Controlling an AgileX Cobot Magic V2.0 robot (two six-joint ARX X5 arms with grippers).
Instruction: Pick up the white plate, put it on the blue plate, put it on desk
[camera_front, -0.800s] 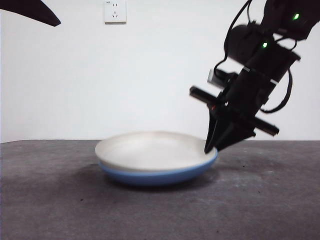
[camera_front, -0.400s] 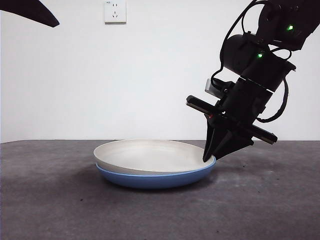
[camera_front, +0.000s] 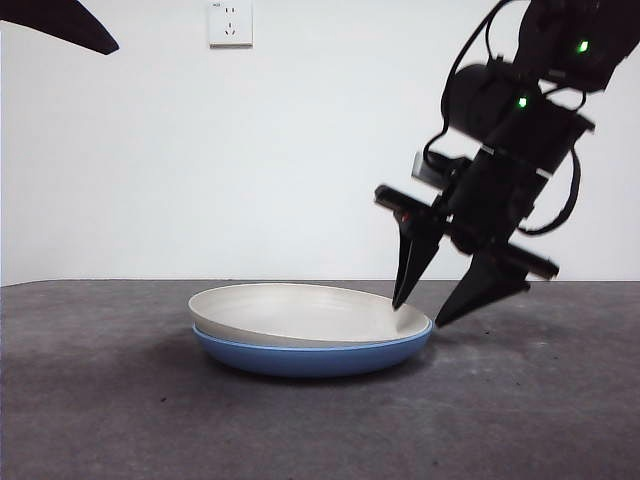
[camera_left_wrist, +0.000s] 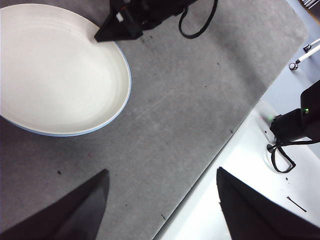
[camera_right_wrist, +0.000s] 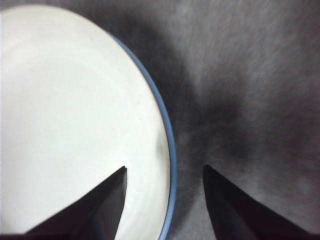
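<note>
Two plates, stacked: one white plate (camera_front: 300, 312) sitting nested in one blue plate (camera_front: 310, 355), both on the desk (camera_front: 100, 400) near its middle. Two grippers. Right gripper (camera_front: 418, 310) is hanging over the stack's rim on the arm side, jaws spread wide and gripping nothing; one tip is sitting just above the white plate's inner edge, the other is outside the rim over the desk. Left gripper (camera_left_wrist: 162, 180) is hovering high and well off to the side, jaws also wide apart and empty; in the front view it is only showing as a black tip at a top corner. Front view is giving the stack in profile: blue is showing as a band under the white rim, white tilted slightly. Right wrist view is showing the straddle directly: white plate (camera_right_wrist: 75, 125) under one jaw, thin blue plate (camera_right_wrist: 167, 145) edge between the jaws, desk (camera_right_wrist: 250, 75) under the other. Left wrist view is adding the top-down picture: white plate (camera_left_wrist: 55, 70), a sliver of blue plate (camera_left_wrist: 70, 134), right gripper (camera_left_wrist: 107, 32) at the rim, plus the desk (camera_left_wrist: 190, 90) edge, which neither other view is catching. One wall socket (camera_front: 230, 22) is appearing in the front view only.
</note>
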